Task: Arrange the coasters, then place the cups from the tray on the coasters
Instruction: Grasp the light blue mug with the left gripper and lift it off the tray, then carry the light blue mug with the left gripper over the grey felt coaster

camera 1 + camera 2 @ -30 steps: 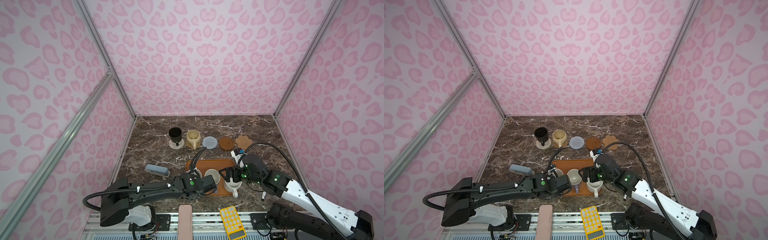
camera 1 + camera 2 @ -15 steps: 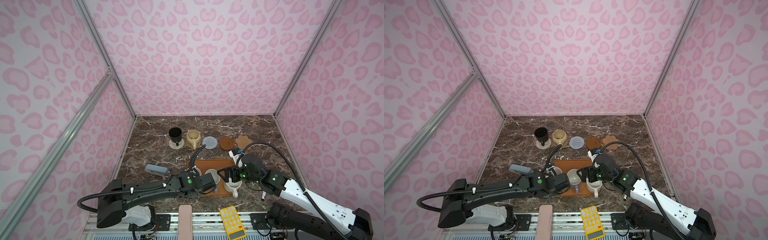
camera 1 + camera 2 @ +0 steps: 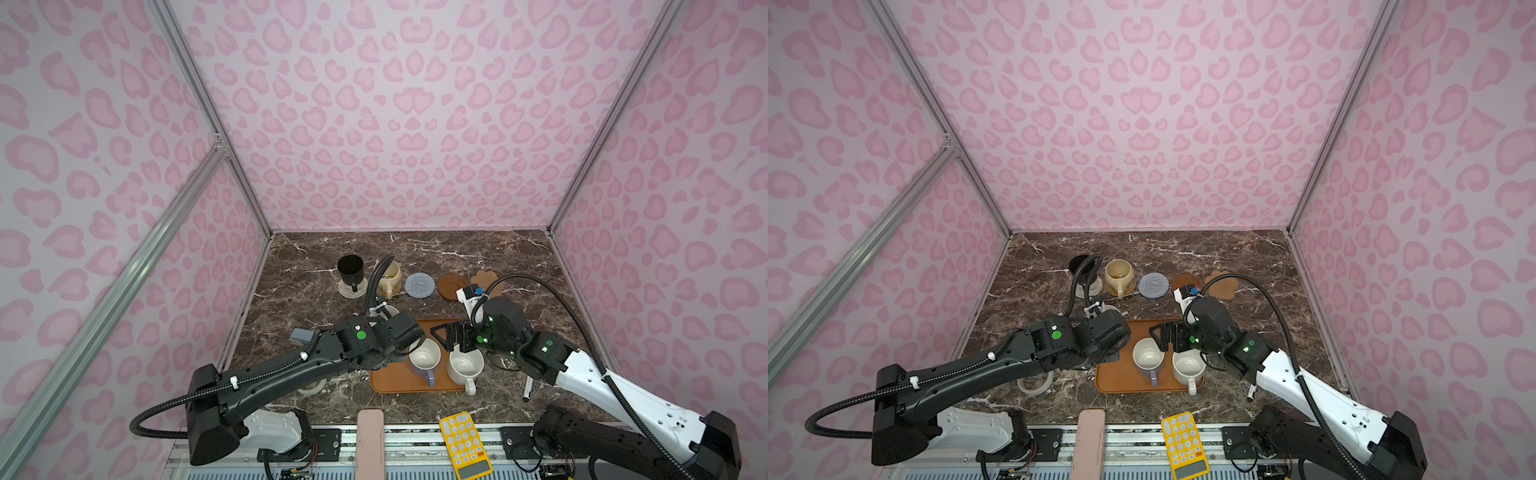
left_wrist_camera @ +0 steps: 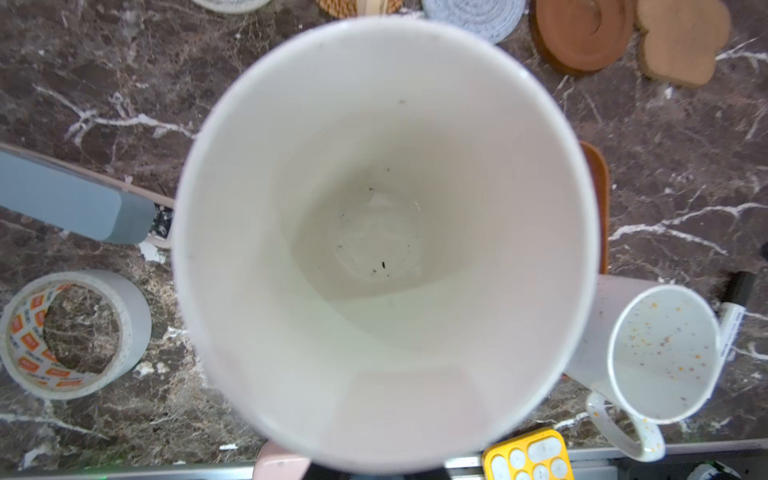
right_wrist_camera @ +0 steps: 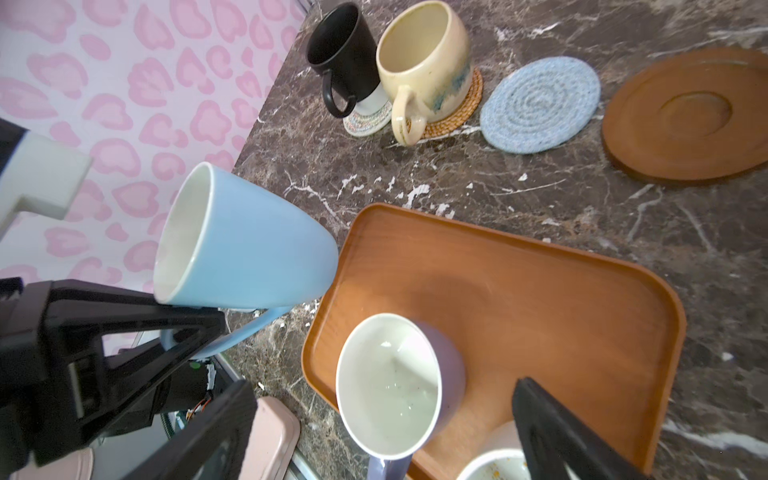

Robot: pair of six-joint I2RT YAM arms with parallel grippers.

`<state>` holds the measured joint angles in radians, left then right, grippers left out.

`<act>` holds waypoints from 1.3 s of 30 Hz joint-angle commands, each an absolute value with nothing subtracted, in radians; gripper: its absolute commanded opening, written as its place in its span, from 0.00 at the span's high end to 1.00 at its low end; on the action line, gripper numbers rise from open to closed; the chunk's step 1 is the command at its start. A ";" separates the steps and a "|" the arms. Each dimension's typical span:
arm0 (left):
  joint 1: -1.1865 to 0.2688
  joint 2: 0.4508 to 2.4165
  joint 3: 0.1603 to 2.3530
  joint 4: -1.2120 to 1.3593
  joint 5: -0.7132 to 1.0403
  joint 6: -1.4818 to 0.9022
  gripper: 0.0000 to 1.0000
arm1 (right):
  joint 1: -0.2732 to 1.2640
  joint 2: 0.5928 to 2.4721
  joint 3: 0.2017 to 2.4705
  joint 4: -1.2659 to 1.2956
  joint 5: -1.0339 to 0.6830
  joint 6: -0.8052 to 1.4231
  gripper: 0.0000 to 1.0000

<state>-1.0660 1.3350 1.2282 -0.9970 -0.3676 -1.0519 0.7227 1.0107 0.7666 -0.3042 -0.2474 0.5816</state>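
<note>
My left gripper [image 5: 214, 328] is shut on the handle of the light blue cup [image 5: 249, 245], which hangs just off the tray's far left corner. Its white inside [image 4: 374, 249] fills the left wrist view. In both top views the wrist hides most of this cup. The orange-brown tray [image 3: 395, 384] holds the lavender cup [image 3: 424, 359] and the speckled white cup [image 3: 465, 365]. My right gripper [image 5: 384, 388] stands open over the lavender cup [image 5: 399, 382], a finger on each side. At the back, the black cup [image 3: 350, 268] stands on the white coaster and the cream-yellow cup [image 3: 1119, 274] on the rattan one. The blue coaster [image 3: 419, 285], brown disc [image 3: 451, 284] and paw coaster [image 3: 486, 276] are bare.
A tape ring [image 4: 70, 332] and a grey-blue case [image 4: 70, 203] lie left of the tray. A marker pen [image 3: 527, 388] lies to its right. A yellow calculator [image 3: 463, 444] and a pink case [image 3: 370, 440] sit at the front edge. Pink walls close in three sides.
My left gripper has carried the light blue cup off the tray's left part toward the back. The right gripper has shifted slightly left over the lavender cup, still open.
</note>
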 commanded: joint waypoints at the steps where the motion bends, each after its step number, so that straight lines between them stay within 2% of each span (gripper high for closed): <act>1: -1.023 1.359 1.291 -0.957 -0.376 -0.942 0.97 | 0.692 1.042 0.786 -0.262 -0.261 0.574 0.02; 9: -0.917 1.523 1.497 -0.903 -0.311 -0.796 0.97 | 0.587 1.130 0.851 -0.278 -0.288 0.572 0.03; 23: -0.797 1.997 1.932 -0.895 -0.235 -0.680 0.97 | 0.400 1.199 0.849 -0.259 -0.345 0.570 0.04; 33: -0.770 2.217 2.130 -0.938 -0.253 -0.675 0.97 | 0.387 1.248 0.837 -0.241 -0.383 0.576 0.05; 39: -0.769 2.260 2.146 -0.935 -0.263 -0.691 0.97 | 0.386 1.246 0.816 -0.233 -0.381 0.579 0.06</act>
<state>-0.7692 2.2505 2.1262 -0.9466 -0.2348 -0.6788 0.3862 1.2457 0.8261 -0.2550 -0.3779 0.5823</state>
